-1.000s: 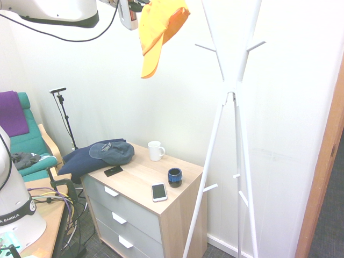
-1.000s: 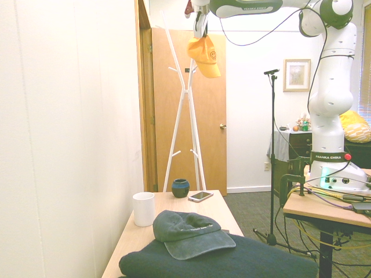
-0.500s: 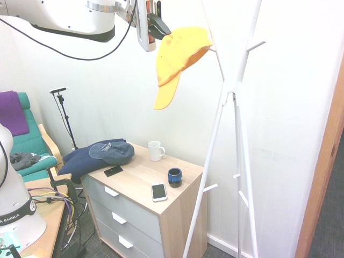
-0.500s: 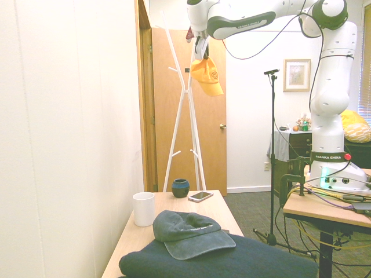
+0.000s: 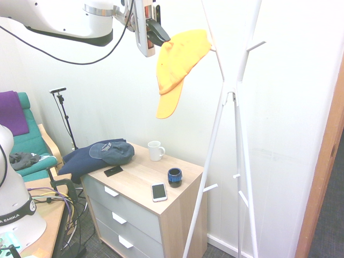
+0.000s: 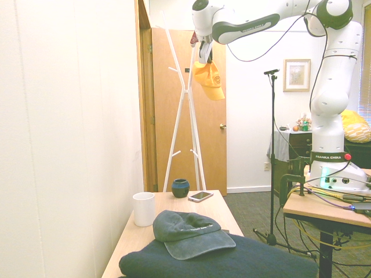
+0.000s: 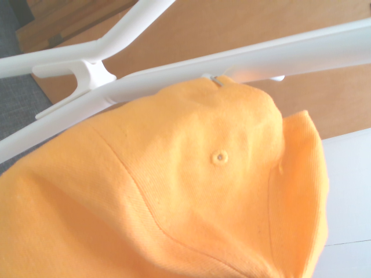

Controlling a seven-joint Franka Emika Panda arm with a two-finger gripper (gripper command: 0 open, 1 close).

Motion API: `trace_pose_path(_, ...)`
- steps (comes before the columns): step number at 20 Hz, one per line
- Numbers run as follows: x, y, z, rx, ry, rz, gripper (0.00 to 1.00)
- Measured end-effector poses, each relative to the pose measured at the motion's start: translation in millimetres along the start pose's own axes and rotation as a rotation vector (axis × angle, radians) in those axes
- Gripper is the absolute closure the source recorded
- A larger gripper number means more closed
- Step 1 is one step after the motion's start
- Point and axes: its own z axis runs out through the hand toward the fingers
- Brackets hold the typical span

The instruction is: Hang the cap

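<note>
First exterior view: the gripper [image 5: 159, 33] was clamped on the rear edge of the cap [image 5: 179, 62], which hung brim-down, its long axis near vertical. The soft yellow-orange crown lay against a peg of the white coat stand [image 5: 232, 91], on the far side of the cap from the gripper.

Second exterior view: the cap [image 6: 208, 80] hung directly below the gripper [image 6: 204, 59], beside the stand's upper pegs.

Wrist view: woven fabric with stitched seams and an eyelet; smooth white bars crossed just behind the crown, touching or nearly so
</note>
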Motion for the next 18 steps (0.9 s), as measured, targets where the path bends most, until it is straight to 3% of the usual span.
trace_pose_path(13,-8.4,-4.9,-11.5,0.02,0.007,0.006,0.0)
trace_pose_path(15,-13.1,-9.4,-14.5,0.066,-0.042,0.012,0.0)
trace_pose_path(18,-23.7,-14.1,-35.6,0.178,-0.2,0.015,0.0)
